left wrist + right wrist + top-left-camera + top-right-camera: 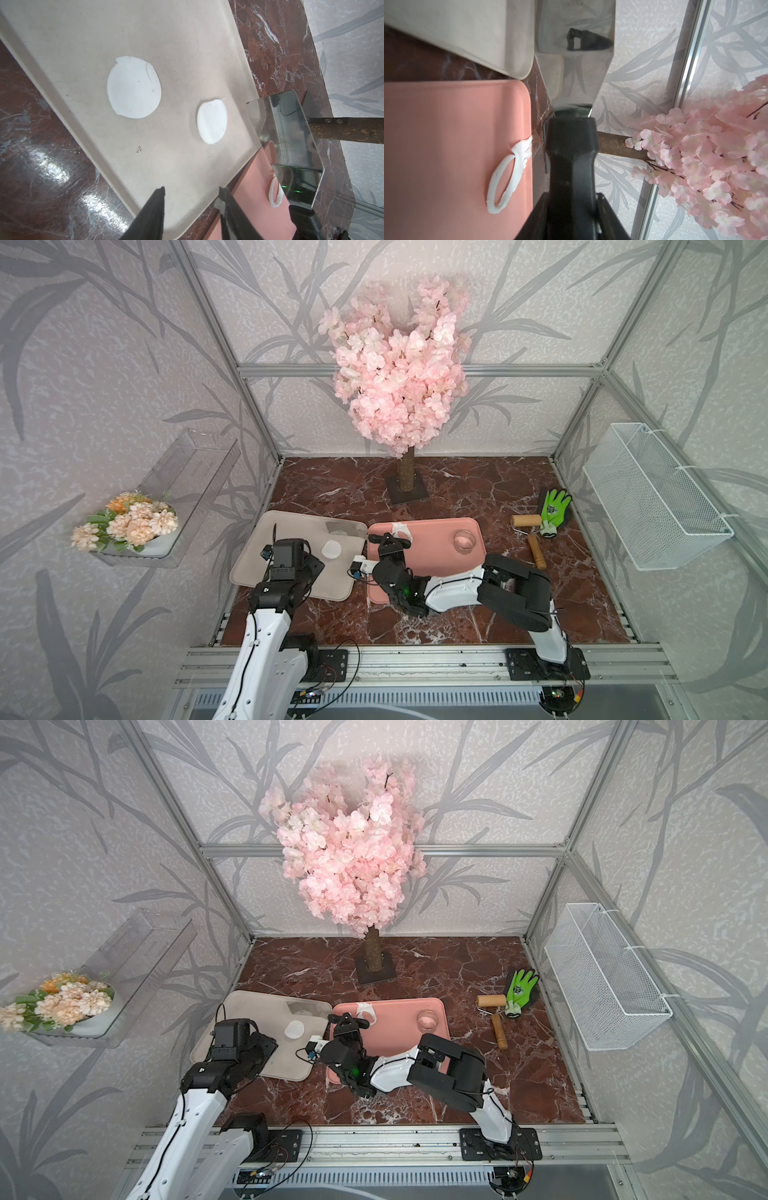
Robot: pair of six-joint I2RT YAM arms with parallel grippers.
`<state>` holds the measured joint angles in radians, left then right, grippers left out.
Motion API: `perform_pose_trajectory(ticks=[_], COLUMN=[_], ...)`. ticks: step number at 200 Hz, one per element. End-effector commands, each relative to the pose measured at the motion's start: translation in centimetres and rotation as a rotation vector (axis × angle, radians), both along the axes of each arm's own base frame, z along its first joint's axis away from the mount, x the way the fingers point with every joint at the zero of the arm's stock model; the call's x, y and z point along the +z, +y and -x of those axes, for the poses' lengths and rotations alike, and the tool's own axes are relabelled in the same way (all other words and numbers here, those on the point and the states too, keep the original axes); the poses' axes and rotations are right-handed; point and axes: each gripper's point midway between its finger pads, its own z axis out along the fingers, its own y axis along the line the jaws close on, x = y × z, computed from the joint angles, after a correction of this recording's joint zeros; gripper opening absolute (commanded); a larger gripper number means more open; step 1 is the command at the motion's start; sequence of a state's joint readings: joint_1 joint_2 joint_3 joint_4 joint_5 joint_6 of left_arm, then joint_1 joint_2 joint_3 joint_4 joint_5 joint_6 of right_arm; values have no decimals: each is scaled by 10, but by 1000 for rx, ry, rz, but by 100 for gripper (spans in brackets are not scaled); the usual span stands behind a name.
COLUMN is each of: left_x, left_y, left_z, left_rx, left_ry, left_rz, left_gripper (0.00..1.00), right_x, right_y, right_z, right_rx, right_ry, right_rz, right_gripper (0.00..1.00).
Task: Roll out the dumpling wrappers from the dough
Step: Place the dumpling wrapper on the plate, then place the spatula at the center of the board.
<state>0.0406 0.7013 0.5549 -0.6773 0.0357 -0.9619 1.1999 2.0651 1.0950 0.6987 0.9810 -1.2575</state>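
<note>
Bench [478, 489], red-brown marble, carries two trays. A beige tray [291, 526] sits at left and a pink tray [432, 535] just to its right. The right wrist view shows a strip of bench between them.

Task items: two white round dumpling wrappers lie flat on the beige tray, toward its right side. The larger wrapper [134, 87] is the nearer one. The smaller wrapper [212, 121] lies beyond it and apart from it, toward the far right corner.

A white dough loop [504, 180] with a round hole rests at the far left corner of the pink tray, with a ragged end at the rim. A clear ring cutter [464, 540] stands on the right part of the same tray.

Left pincer [192, 189]: fingers moderately apart, nothing between them, over the beige tray and clear of both wrappers.

Right pincer [572, 195]: closed on the black handle of a metal spatula [291, 135]. The blade reaches left to the beige tray's far right corner, its edge just beside the smaller wrapper. Whether it touches the tray cannot be confirmed.

Off the trays, a wooden rolling pin [527, 520] lies on the bench right of the pink tray, just beside a green glove [555, 506].

Surroundings: a pink blossom tree [399, 364] stands at far centre, a white wire basket [652, 497] hangs on the right wall, and flowers [124, 522] sit on a clear shelf at left
</note>
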Motion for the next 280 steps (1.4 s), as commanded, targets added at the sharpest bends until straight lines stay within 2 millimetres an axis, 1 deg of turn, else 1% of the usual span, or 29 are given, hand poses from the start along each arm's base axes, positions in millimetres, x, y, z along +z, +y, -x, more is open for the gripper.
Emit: perform_pose_trajectory(ticks=[1, 22, 28, 40, 80, 111, 115, 117, 127, 128, 133, 146, 158, 186, 233, 251, 280], left_x=[11, 10, 9, 7, 3, 0, -2, -2, -5, -6, -7, -9, -9, -10, -15, -14, -14], left_y=[2, 1, 0, -3, -17, -25, -27, -28, -33, -34, -36, -41, -46, -65, -114, -130, -154], left_z=[-3, -3, -3, -4, -12, -13, -14, -14, -14, -14, -14, -14, -15, -19, -24, -26, -27], left_rx=[4, 0, -4, -23, -90, -130, -139, -143, -163, -163, -172, -190, -205, -263, -376, -416, -479], left_ry=[-24, -21, -21, -22, -49, -48, -48, -48, -45, -44, -42, -43, -44, -37, -30, -26, -17], left_rz=[-3, -3, -1, 12, 58, 84, 91, 96, 113, 115, 120, 130, 137, 141, 153, 150, 134], left_gripper=[45, 45, 45, 45, 45, 45, 44, 45, 45, 45, 45, 45, 45, 47, 52, 55, 59], right_x=[38, 43, 39, 39, 51, 61, 57, 64, 68, 70, 68, 71, 69, 64, 60, 52, 37], right_y=[0, -9, -13, -21, -49, -79, -82, -85, -94, -95, -101, -113, -125, -148, -191, -218, -267], right_z=[-12, -16, -15, -12, -2, 12, 14, 16, 22, 22, 26, 33, 40, 59, 83, 90, 99], right_rx=[-49, -83, -91, -112, -199, -283, -295, -298, -320, -319, -340, -367, -400, -450, -564, -673, -830], right_ry=[-61, -53, -27, 8, 93, 190, 208, 212, 247, 247, 272, 306, 340, 438, 517, 547, 517], right_rz=[-119, -161, -145, -183, -335, -474, -479, -508, -557, -560, -588, -644, -688, -793, -970, -1079, -1204], right_gripper=[0, 0, 0, 0, 0, 0, 0, 0, 0, 0, 0, 0, 0, 0, 0, 0, 0])
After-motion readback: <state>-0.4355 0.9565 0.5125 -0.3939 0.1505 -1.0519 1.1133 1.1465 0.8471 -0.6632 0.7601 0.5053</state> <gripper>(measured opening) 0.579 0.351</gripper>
